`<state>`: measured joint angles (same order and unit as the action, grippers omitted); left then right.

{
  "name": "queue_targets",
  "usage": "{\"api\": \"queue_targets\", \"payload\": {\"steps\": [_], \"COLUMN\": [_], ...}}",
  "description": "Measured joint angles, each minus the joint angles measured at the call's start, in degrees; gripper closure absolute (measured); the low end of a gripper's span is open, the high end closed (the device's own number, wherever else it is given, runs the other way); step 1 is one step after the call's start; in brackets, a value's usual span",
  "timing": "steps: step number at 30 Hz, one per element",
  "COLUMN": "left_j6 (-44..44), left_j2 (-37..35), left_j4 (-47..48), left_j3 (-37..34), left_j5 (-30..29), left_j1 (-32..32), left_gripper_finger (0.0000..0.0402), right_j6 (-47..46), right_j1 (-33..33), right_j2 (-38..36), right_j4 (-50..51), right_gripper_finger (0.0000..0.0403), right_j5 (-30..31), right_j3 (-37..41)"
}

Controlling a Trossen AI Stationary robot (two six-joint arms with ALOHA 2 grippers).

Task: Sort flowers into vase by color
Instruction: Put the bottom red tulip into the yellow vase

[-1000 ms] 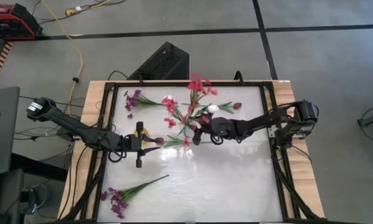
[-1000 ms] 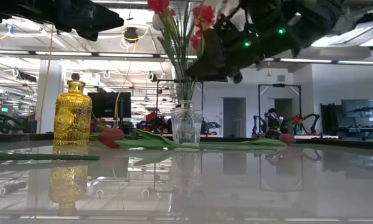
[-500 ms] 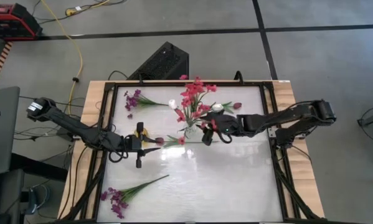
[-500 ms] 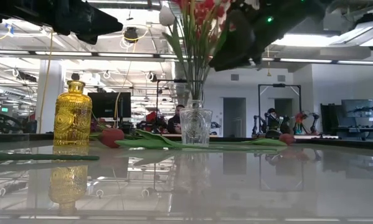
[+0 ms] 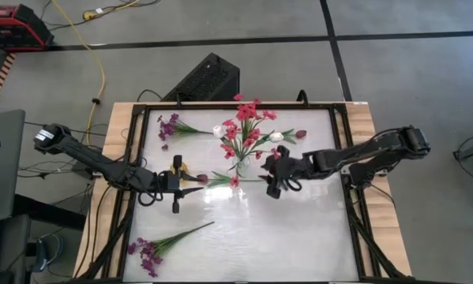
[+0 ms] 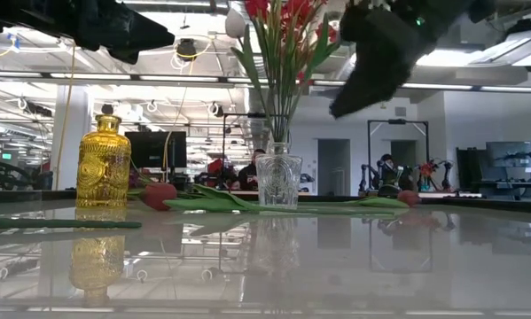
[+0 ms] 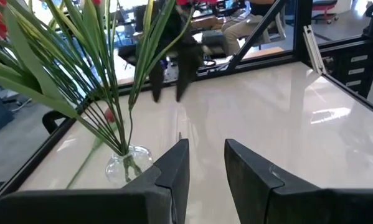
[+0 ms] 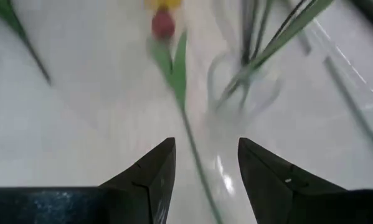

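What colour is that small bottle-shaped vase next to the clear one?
The small vase is yellow-amber glass with a raised pattern; the low view shows it best.

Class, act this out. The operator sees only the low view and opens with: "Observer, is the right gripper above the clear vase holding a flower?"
Observer: No. The right wrist view shows the right gripper open and empty, with the clear vase ahead of it.
Operator: Are any purple flowers outside the vases?
Observer: Yes, the high view shows two purple sprigs lying flat on the left arm's side.
Operator: And the left gripper?
Observer: The left gripper is open, beside the yellow bottle.
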<state>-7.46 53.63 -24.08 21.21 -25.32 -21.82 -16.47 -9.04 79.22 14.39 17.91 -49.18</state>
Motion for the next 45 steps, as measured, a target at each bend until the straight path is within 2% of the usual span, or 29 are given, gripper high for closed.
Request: {"api": "queue_targets", "payload": {"steps": [7,16,23,29,33,38,45], "left_j6": [0.4,0.7,0.8,0.9,1.1,1.9,3.8], "left_j2": [0.0,0.0,0.0,0.0,0.0,0.0,0.0], "left_j4": [0.7,1.2,1.3,1.6,1.7,1.7,1.6], "left_j3": [0.0,0.0,0.0,0.0,0.0,0.0,0.0], "left_j5": [0.5,0.7,0.8,0.8,0.8,0.8,1.7], "left_j1": [0.0,0.0,0.0,0.0,0.0,0.0,0.0], "left_gripper_finger": [0.0310,0.0310,0.0310,0.0310,0.0310,0.0310,0.0310], "right_j6": [-2.7,-5.1,-4.2,-4.8,-6.7,-8.1,-8.8], "right_j1": [-3.2,-2.2,0.3,2.1,1.5,-1.1,-4.2], "right_j2": [9.4,17.9,19.5,19.2,19.1,19.2,19.3], "right_j4": [-1.0,-1.6,-0.7,-1.3,-3.2,-4.2,-4.0], "right_gripper_finger": [0.0207,0.0207,0.0207,0.0208,0.0213,0.0260,0.0375], "right_j5": [0.0,2.2,2.1,-2.2,-2.8,-2.3,-2.7], "right_j3": [0.1,0.1,0.1,2.3,4.3,5.1,4.8]}}
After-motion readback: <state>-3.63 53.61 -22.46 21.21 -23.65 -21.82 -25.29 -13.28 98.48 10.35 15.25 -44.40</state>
